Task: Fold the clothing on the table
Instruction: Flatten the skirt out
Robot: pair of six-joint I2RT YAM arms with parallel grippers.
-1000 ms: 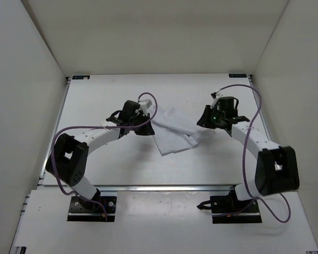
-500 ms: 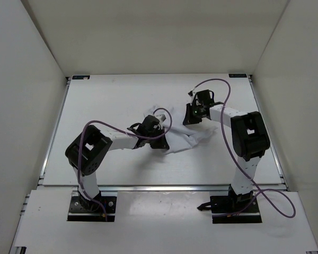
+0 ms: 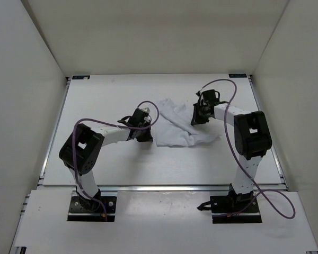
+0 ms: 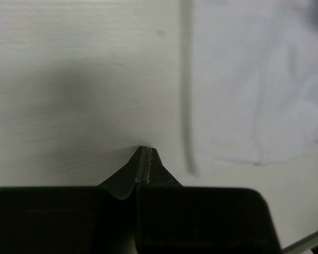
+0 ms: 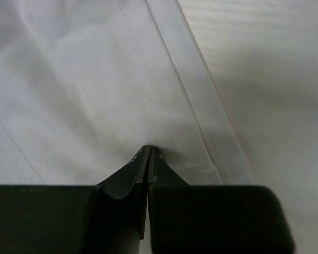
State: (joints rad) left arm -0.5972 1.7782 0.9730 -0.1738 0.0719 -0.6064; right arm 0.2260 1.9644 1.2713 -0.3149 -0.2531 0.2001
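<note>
The clothing [image 3: 180, 127] is a wrinkled white garment lying spread near the middle of the table [image 3: 95, 106]. My left gripper [image 3: 146, 136] sits just off its left edge. In the left wrist view that gripper [image 4: 146, 151] is shut with nothing in it, its tips down on bare table [image 4: 69, 53], and the clothing [image 4: 254, 79] lies to its right. My right gripper [image 3: 195, 120] is over the garment's back right part. It [image 5: 149, 149] is shut, with its tips touching the cloth [image 5: 95, 79] beside a stitched hem; no fold shows between the jaws.
White walls close in the table on the left, back and right. Purple cables loop over both arms. Bare tabletop [image 5: 275, 63] lies just right of the hem.
The left gripper has drawn back to the left, off the cloth and onto bare table. The garment, bunched half a second ago, now lies wider and reaches farther back. The right gripper shifted slightly right.
</note>
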